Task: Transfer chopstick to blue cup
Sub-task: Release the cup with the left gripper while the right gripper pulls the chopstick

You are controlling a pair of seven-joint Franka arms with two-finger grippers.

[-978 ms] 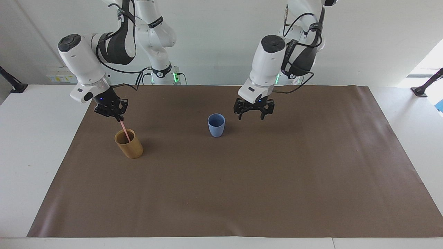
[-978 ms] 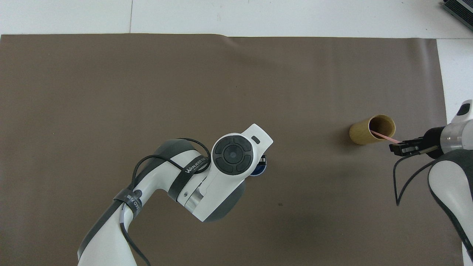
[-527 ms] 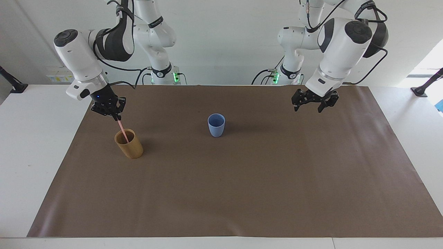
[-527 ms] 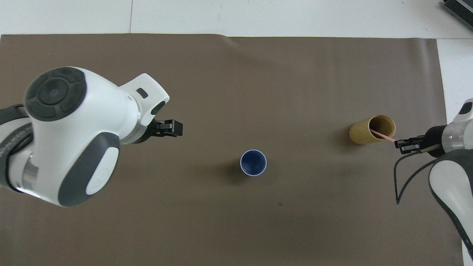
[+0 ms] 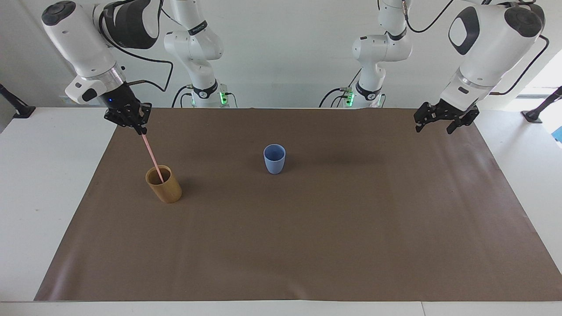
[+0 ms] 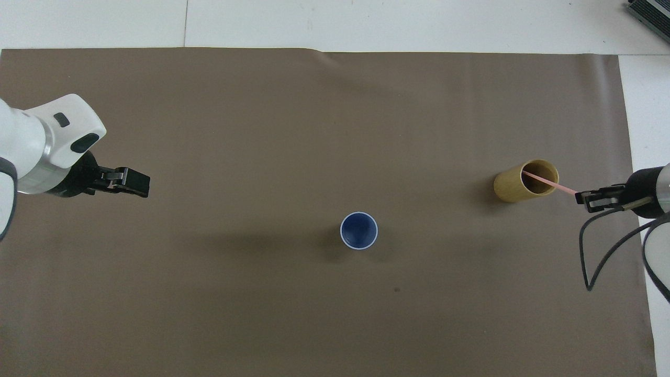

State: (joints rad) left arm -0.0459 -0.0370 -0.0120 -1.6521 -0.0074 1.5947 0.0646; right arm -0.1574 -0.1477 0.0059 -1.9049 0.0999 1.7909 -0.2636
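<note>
Pale-pink chopstick [image 5: 152, 154] — thin, straight, tilted, tip inside tan cup [image 5: 163, 183]; right jaws pinching it — left jaws spread.

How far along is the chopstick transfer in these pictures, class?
Done: the right tool is shut on the chopstick at its top end. In hand: the stick is partly drawn out, its lower end inside the bamboo cup. Left: clear that cup, carry the stick to the empty blue cup, release. The left tool is moving, still open, above the mat's edge.

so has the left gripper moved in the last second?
Yes. The left gripper, open, has swung from beside the small light-blue tapered cup out over the brown mat's edge at the left arm's end.
</note>
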